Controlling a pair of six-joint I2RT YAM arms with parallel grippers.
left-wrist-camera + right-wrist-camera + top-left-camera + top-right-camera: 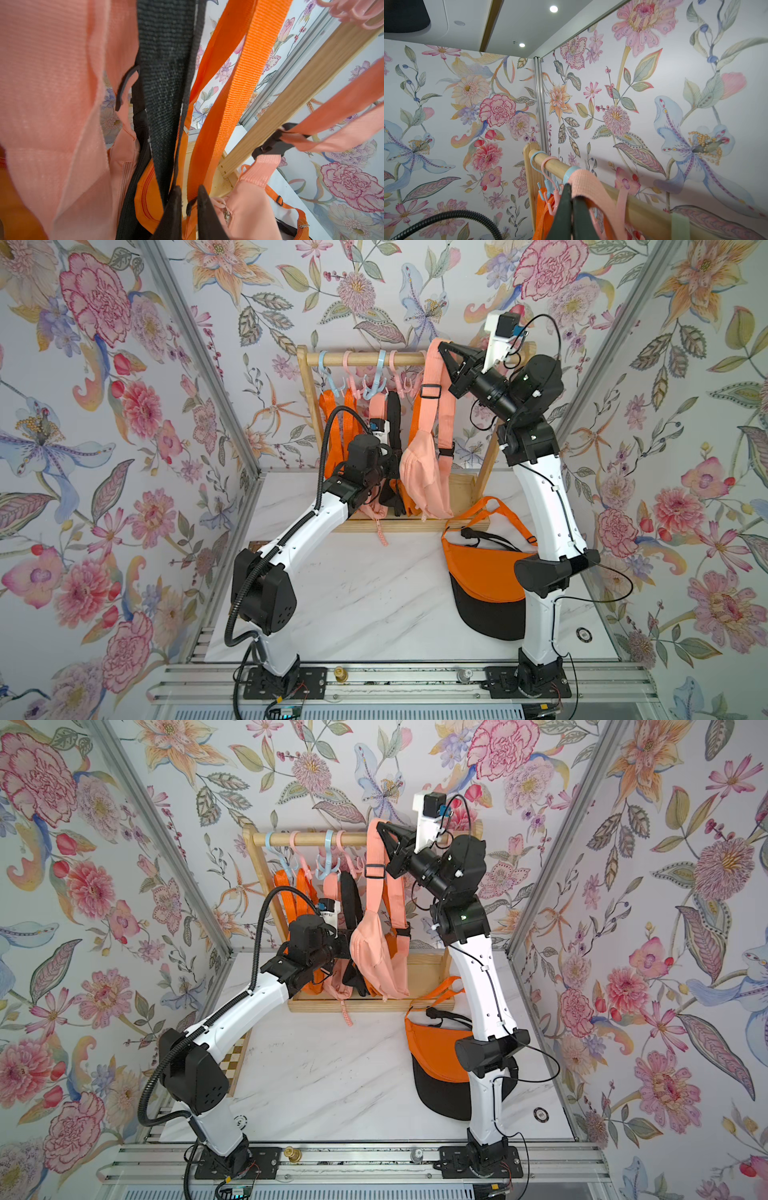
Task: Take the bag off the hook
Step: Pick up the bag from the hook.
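A: What crowds the wooden rack [365,359]?
B: One orange and one black bag [486,572] lie on the counter [353,593]. The peach bag [424,481] hangs before the rack, its strap clamped in the closed right tool [440,346].
A: Hooks?
B: Two blue hooks [380,364], three pink hooks [350,364]. Left tool [188,193] narrowly apart among orange straps [224,104]; grip unclear.

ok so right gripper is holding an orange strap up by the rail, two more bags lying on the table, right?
Wrong colour: the strap in the right gripper is peach, not orange, as the right wrist view shows. It is up by the rail, and two more bags lie on the table.
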